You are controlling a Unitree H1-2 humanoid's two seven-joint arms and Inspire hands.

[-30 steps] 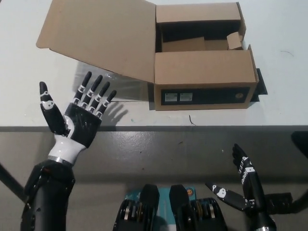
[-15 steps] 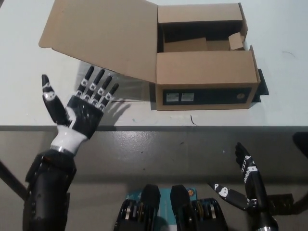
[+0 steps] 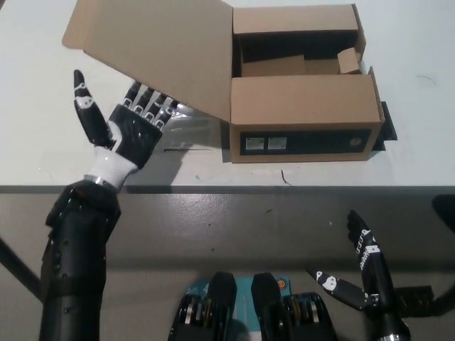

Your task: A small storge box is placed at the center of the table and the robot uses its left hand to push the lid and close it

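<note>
Since a second ago, the left hand has moved up and forward, so its spread fingertips now reach under the lower edge of the open lid. It holds nothing, palm up. This cardboard lid slants out to the left of the storage box, which sits open at the middle of the white table. At the lower right, below the table edge, the black right hand rests with fingers apart, empty.
</note>
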